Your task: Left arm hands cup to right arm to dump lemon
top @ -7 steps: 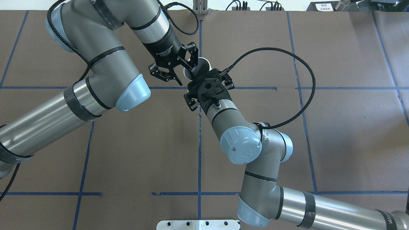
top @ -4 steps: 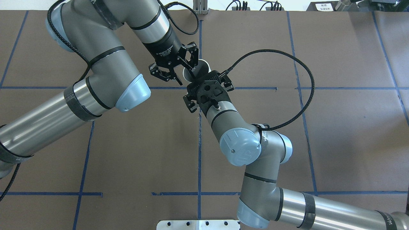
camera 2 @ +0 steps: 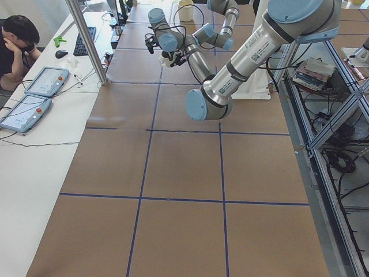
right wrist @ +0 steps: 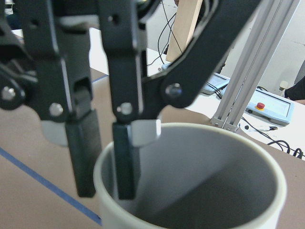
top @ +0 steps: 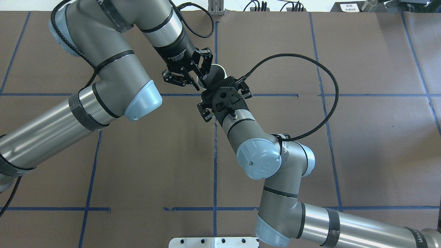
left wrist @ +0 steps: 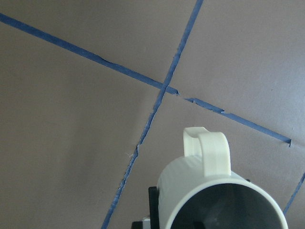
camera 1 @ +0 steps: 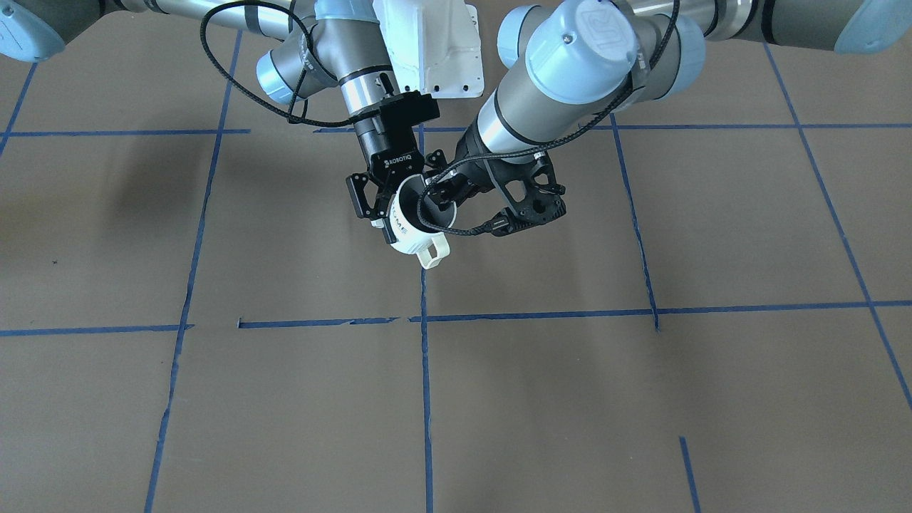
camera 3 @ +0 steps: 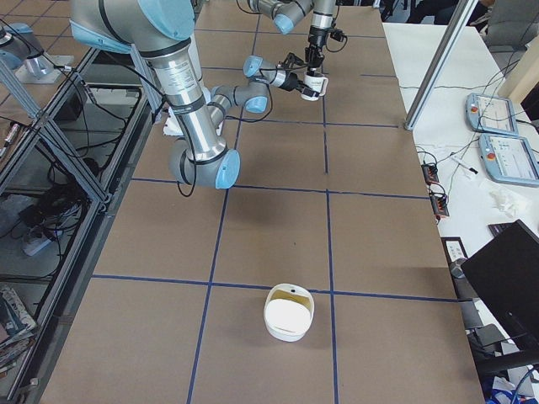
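The white cup (camera 1: 407, 229) with dark lettering hangs tilted above the table, handle toward the operators' side; it also shows in the overhead view (top: 216, 70). My right gripper (camera 1: 390, 214), lettered ROBOTIQ, is shut around the cup's body from the side. My left gripper (top: 201, 82) comes from above and pinches the rim. In the right wrist view one of its fingers (right wrist: 126, 162) is inside the cup (right wrist: 200, 152) and the other is outside the wall. The left wrist view shows the cup's handle and grey inside (left wrist: 209, 191). The lemon is hidden.
The brown table (top: 361, 137) carries a grid of blue tape lines. A white bowl (camera 3: 289, 316) with something yellowish at its far edge stands near the table's right end. An operator and tablets sit beyond the far edge (camera 2: 17, 40).
My left gripper's fingers have drawn together onto the cup's rim. The right gripper with the cup has shifted slightly toward the left arm.
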### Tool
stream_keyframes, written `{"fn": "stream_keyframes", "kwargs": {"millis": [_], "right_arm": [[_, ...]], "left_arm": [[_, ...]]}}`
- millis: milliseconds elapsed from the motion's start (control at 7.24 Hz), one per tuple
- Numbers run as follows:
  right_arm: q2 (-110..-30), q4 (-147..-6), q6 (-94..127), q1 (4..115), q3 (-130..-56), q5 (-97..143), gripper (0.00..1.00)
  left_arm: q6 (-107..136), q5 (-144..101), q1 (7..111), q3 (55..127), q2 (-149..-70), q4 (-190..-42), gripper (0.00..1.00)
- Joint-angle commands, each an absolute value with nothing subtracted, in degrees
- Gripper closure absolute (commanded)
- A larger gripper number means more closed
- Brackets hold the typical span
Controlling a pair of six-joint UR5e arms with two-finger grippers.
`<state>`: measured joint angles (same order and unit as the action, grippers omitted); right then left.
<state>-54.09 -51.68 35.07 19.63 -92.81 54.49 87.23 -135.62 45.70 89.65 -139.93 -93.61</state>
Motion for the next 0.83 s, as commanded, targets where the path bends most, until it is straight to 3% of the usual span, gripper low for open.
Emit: {"fn": "stream_keyframes", "kwargs": {"millis": [0,276,414,552,690], "right_arm": [[-54.05,-51.68,35.07,19.60,-92.90,54.49,0.51],[-54.14,-51.77,34.98,19.60,-92.81,54.49,0.49],[-54.31,-51.42,35.07,19.69,-92.81,54.49,0.21],[-54.32,-51.16,35.07,19.69,-92.81,54.58,0.02],[-54.23,-51.24,35.07,19.69,-92.81,54.49,0.01]], "left_arm": [[87.01,-135.62,45.70,89.65,-139.83,-93.60,0.79],[87.10,-135.62,45.70,89.65,-139.92,-93.60,0.80],[86.93,-135.62,45.70,89.65,-139.92,-93.60,0.94],[86.84,-135.62,45.70,89.65,-139.92,-93.69,0.97],[86.84,-135.70,45.70,89.65,-139.92,-93.69,0.97]]}}
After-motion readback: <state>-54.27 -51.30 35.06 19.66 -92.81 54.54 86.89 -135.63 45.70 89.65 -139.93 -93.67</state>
